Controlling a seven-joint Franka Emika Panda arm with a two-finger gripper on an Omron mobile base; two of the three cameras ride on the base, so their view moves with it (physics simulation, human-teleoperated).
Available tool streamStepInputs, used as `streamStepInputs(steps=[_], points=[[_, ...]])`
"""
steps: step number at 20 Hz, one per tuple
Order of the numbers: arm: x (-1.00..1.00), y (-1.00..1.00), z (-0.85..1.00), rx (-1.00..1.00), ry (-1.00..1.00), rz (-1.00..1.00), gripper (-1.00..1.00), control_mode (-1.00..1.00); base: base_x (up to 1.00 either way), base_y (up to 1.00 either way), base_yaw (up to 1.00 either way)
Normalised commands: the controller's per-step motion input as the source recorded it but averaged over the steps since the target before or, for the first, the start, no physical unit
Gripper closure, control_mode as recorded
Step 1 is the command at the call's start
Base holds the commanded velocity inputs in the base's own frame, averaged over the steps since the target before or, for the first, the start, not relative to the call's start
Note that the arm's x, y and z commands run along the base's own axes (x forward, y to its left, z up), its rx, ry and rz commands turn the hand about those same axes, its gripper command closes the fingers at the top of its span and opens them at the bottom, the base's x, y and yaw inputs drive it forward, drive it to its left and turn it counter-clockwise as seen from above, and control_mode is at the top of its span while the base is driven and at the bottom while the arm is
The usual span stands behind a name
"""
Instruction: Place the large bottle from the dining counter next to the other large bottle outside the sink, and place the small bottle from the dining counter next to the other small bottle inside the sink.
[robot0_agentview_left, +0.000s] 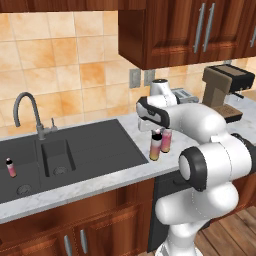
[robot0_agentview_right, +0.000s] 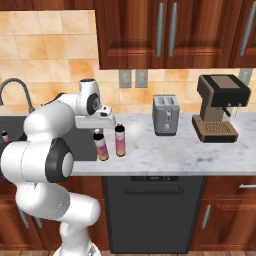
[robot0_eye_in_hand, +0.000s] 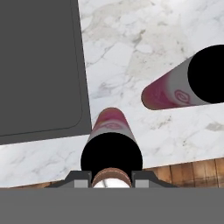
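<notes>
Gripped at its black cap, the carried large bottle (robot0_eye_in_hand: 111, 144) stands under the closed gripper (robot0_agentview_right: 98, 131), base touching or just above the marble counter (robot0_agentview_right: 200, 152) beside the dark sink (robot0_agentview_left: 75, 150). Its twin, the other large bottle (robot0_agentview_right: 120, 141), stands just beside it. A small bottle (robot0_agentview_left: 10, 168) waits inside the sink. Releasing while tilted could topple the bottle against its neighbour.

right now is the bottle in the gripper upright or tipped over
Upright. The held bottle stands vertical, cap up between the shut gripper fingers, base at the counter, beside the other large bottle outside the sink.
</notes>
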Motion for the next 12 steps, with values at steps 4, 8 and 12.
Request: streamStepInputs(steps=[4, 8, 12], points=[[0.0, 0.0, 0.0, 0.0, 0.0, 0.0, 1.0, -1.0, 0.0, 0.0, 0.0], [0.0, 0.0, 0.0, 0.0, 0.0, 0.0, 1.0, -1.0, 0.0, 0.0, 0.0], [0.0, 0.0, 0.0, 0.0, 0.0, 0.0, 1.0, -1.0, 0.0, 0.0, 0.0]])
